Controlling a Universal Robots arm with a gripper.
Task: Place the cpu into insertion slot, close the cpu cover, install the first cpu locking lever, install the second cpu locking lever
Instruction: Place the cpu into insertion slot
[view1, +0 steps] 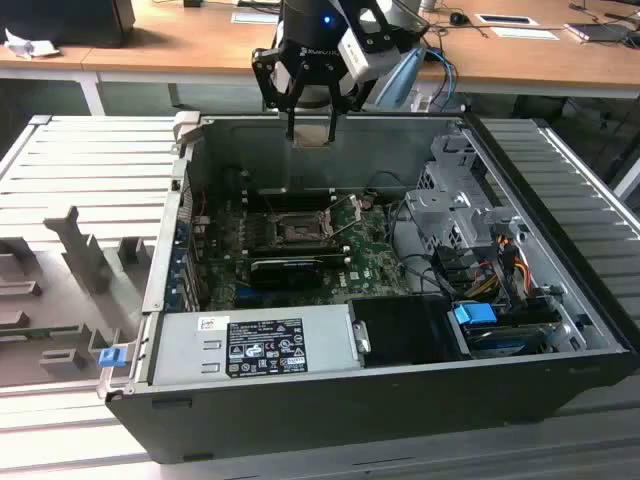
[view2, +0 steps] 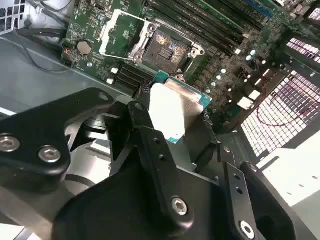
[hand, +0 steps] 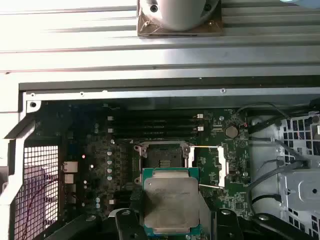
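One robot hand (view1: 312, 130) hangs over the far wall of an open computer case (view1: 300, 410). Its two black fingers are closed on opposite edges of the cpu (view1: 312, 140), which it holds up in the air, well clear of the parts below. In the first wrist view the cpu (hand: 171, 200) shows its pale metal face framed by a thin green border, with faint markings that cannot be made out.

The case lies on its side with the top off. Inside, a green circuit board (view1: 370, 258) covers the floor. Near the board's middle sits the insertion slot (view1: 298, 230), a black square socket with a silvery rim, bare and uncovered in both wrist views (view2: 170, 47) (hand: 164, 156). The cpu cover (view2: 117, 32) is swung back off the socket to one side, and green board shows through its square window.

Along the near edge of the case is a grey power supply (view1: 320, 340) with two labels: a small white sticker (view1: 213, 324) and a larger black sticker (view1: 265, 347) crowded with white print. On the exterior view's right, a metal drive cage (view1: 450, 215) holds a drive with a blue tab (view1: 475, 313) and bundled coloured wires.

Behind the case stands a wooden counter (view1: 150, 45).
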